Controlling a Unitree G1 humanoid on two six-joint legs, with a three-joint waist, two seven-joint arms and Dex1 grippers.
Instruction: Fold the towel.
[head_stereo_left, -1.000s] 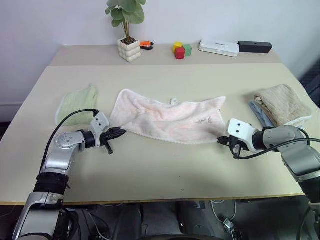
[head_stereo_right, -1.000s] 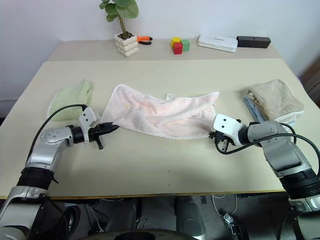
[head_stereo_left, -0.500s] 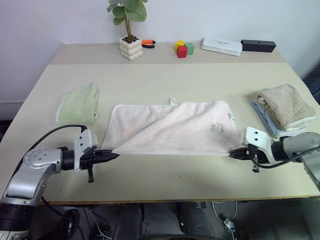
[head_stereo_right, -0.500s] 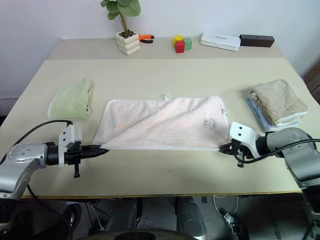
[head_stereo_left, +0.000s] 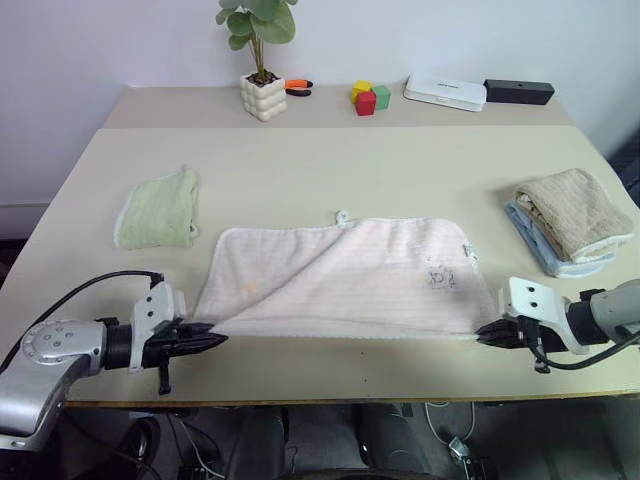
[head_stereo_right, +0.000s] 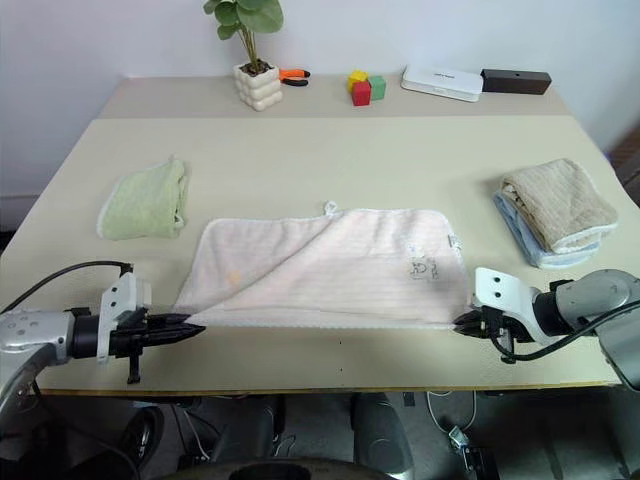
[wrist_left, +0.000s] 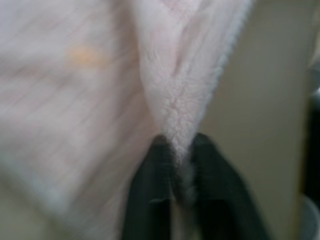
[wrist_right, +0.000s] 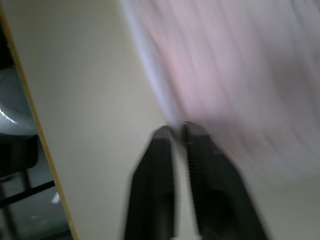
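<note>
Left gripper (head_stereo_left: 212, 339) pinches the towel (head_stereo_left: 350, 280)'s seven-o'clock corner; right gripper (head_stereo_left: 483, 334), nearly together at five o'clock, may lose its corner.

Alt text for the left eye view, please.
A pale pink towel lies spread near the table's front edge, the left gripper and right gripper at its two near corners. A green towel lies left, folded tan and blue towels right.

towel (head_stereo_left: 345, 275): you see it flatter, nearer the table's front edge | left gripper (head_stereo_left: 215, 338), right gripper (head_stereo_left: 482, 334): both drawn back and outward
</note>
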